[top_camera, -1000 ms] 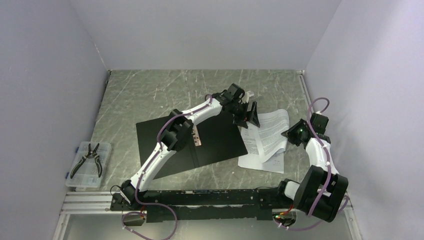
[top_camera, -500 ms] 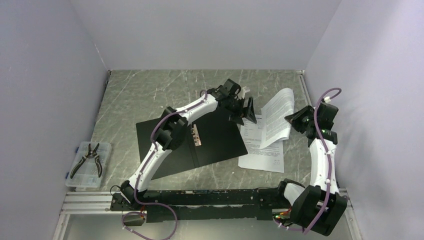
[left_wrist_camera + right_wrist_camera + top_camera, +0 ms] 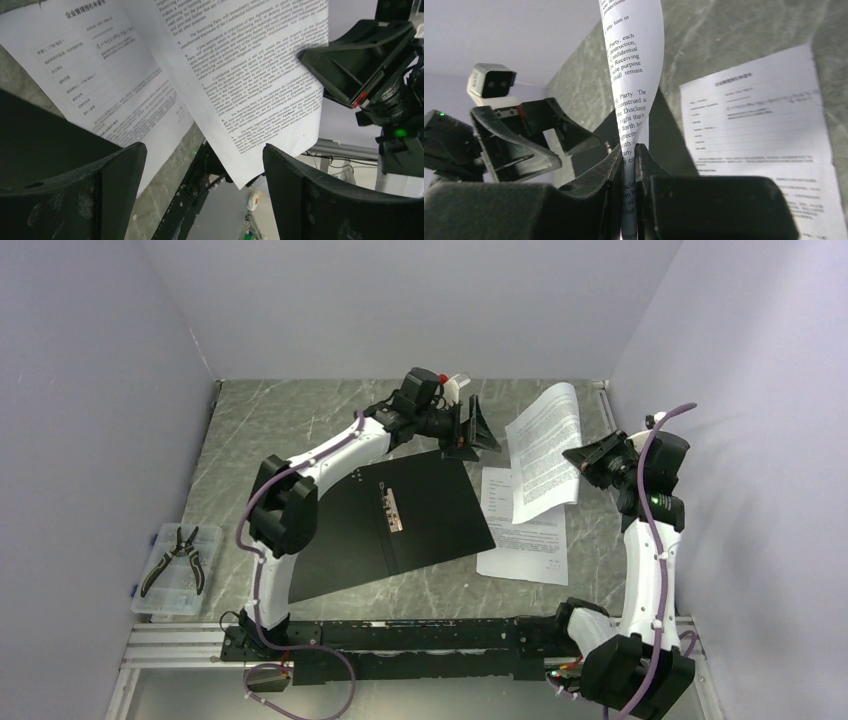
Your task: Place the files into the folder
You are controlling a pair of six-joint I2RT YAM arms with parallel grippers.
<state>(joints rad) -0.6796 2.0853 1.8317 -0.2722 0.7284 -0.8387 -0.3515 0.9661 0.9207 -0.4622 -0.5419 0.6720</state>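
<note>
Gripping one sheet (image 3: 545, 445) of the files (image 3: 525, 530) aloft, right gripper (image 3: 590, 455) clamped; left gripper (image 3: 475, 428) spread empty by open folder (image 3: 420, 515) far edge.

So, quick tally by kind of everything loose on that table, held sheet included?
White printed paper sheets: 2 (lifted sheet pinched by right gripper; one flat sheet)
Black open flat folder: 1
Black-handled pliers: 1
Clear plastic box: 1
Total: 5
</note>
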